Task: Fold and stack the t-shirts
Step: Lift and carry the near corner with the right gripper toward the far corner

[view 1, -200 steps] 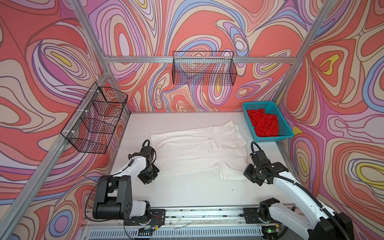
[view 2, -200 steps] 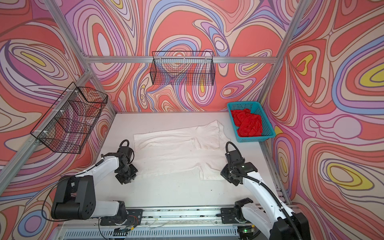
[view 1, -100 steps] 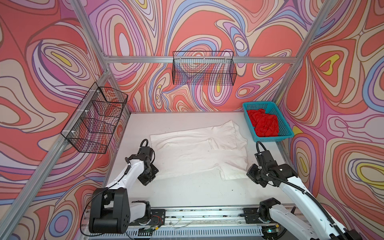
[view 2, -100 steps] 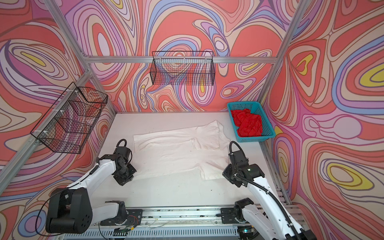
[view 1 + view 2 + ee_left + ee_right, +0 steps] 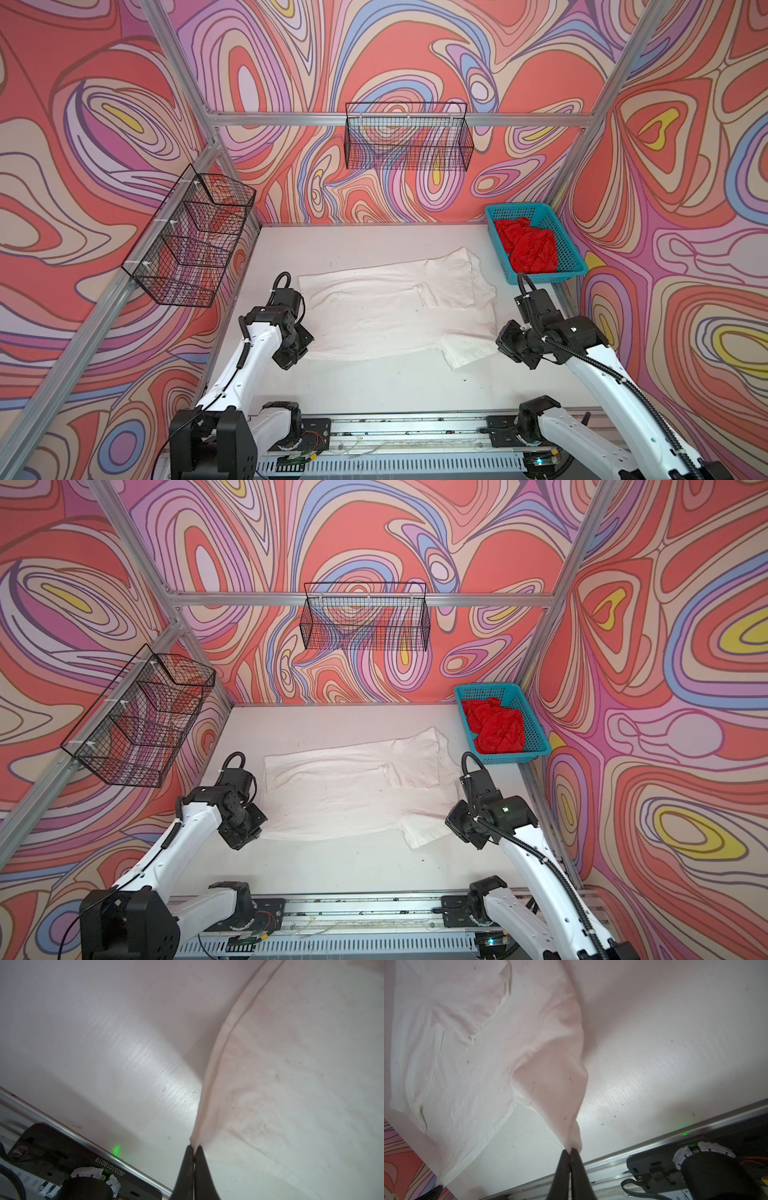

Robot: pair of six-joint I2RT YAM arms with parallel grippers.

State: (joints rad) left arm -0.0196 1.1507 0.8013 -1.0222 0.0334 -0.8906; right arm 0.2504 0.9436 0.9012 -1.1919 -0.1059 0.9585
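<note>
Both my arms reach low over the desk (image 5: 374,386), wrists bent down. Left pincer (image 5: 194,1152) clamped on the white t-shirt (image 5: 395,316) hem at 9 o'clock; right pincer (image 5: 570,1152) clamped on its edge at 3 o'clock. Shirt flat mid-desk. Red t-shirt (image 5: 528,249) crumpled in teal basket (image 5: 571,257), 2 o'clock.

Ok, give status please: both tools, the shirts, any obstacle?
Left tool shut on large white cloth t-shirt edge. Right tool shut on its opposite side. Red t-shirt in teal plastic basket. No obstacle.
</note>
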